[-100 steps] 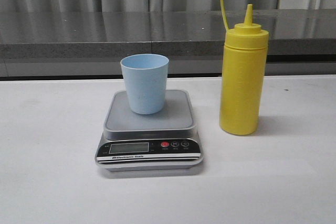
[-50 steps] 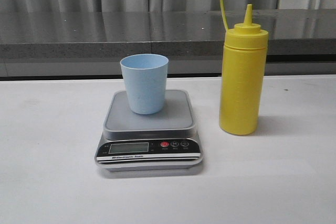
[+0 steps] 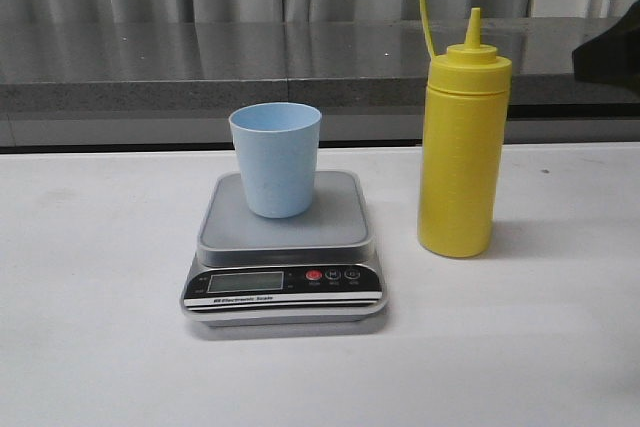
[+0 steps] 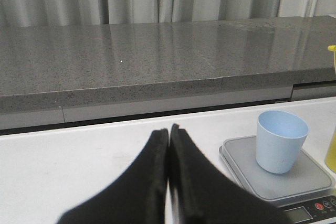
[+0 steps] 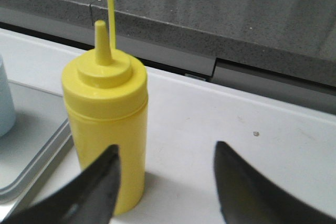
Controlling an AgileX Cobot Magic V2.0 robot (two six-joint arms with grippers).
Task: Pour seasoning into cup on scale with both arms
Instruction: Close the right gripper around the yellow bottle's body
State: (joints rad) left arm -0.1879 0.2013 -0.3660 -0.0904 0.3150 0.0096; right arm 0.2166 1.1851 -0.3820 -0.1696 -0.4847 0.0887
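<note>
The light-blue cup (image 3: 276, 159) stands upright on the grey platform of the scale (image 3: 285, 247) in the middle of the table. To its right the yellow seasoning bottle (image 3: 462, 147) stands upright, its cap strap sticking up. In the right wrist view my right gripper (image 5: 167, 153) is open, the seasoning bottle (image 5: 107, 129) just beyond one finger and not between the two. A dark part of the right arm (image 3: 610, 47) shows at the right edge of the front view. My left gripper (image 4: 168, 129) is shut and holds nothing, with the cup (image 4: 280, 141) and scale (image 4: 278, 174) off to one side of it.
A grey stone ledge (image 3: 200, 72) runs along the back of the white table (image 3: 90, 287), with a curtain behind it. The scale's display and buttons face the front edge.
A dark part of the right arm has come into the front view at the upper right edge. The cup, scale and bottle have not moved.
</note>
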